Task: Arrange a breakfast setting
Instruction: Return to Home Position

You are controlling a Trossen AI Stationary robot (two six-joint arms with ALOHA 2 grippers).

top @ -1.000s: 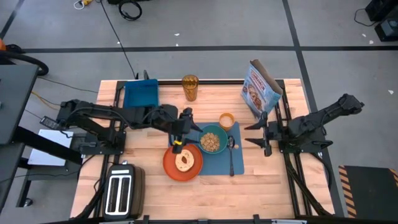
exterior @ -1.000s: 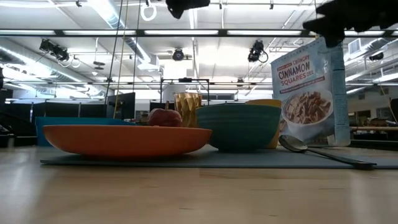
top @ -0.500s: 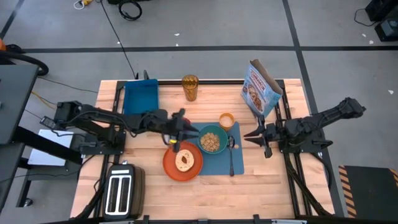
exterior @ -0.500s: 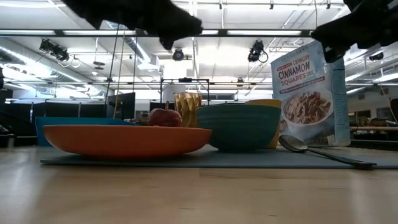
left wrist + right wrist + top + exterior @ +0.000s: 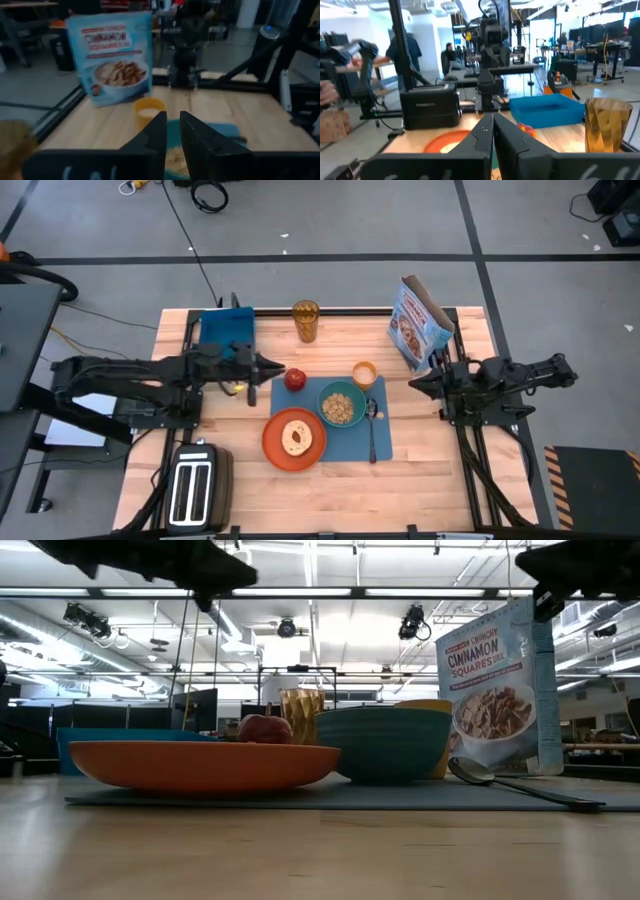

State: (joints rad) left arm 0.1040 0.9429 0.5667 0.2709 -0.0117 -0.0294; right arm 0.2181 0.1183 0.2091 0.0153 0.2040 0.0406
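A blue placemat [image 5: 385,442] lies mid-table. On it sit an orange plate [image 5: 274,442] with a bagel [image 5: 296,438], a teal bowl [image 5: 343,404] of cereal, an orange cup [image 5: 364,373] and a spoon [image 5: 372,425]. The red apple [image 5: 295,379] rests on the mat's far left corner. My left gripper [image 5: 272,367] hovers just left of the apple; its fingers [image 5: 159,131] stand a narrow gap apart with nothing between them. My right gripper [image 5: 413,383] is shut and empty, right of the mat.
A cereal box [image 5: 420,323] stands at the far right, with an amber glass [image 5: 306,321] and a deep blue bin [image 5: 226,332] along the far edge. A silver toaster [image 5: 195,480] sits at the near left corner. Bare wood shows near the front edge.
My left gripper has drawn back from over the plate toward the table's left edge, uncovering the apple, which has stayed in place. My right gripper has shut and pulled back a little toward the right edge.
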